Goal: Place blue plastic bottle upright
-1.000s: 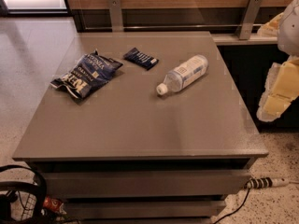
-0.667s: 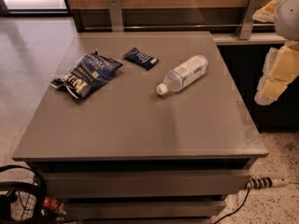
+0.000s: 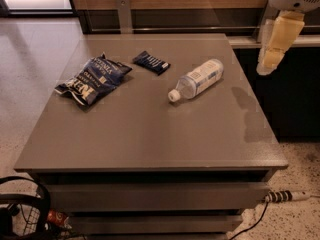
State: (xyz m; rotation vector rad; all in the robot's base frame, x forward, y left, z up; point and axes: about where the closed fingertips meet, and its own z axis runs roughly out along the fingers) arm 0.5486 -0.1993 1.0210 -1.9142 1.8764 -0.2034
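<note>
Pincer [image 3: 268, 63] hangs above the far right edge of the bench [image 3: 150, 144], spread wide open. The blue plastic bottle [image 3: 199, 79] lies on its side, cap pointing near-left.

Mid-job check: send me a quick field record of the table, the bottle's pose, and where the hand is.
bottle: blue plastic bottle lying on its side, right of the table's centre
cap: white cap on, pointing front-left
task state: not yet upright
hand: hand in the air at upper right of the view, to the right of the bottle, not touching it
other items: dark blue snack bag at left; small dark blue packet between bag and bottle, farther back
surface: grey table
</note>
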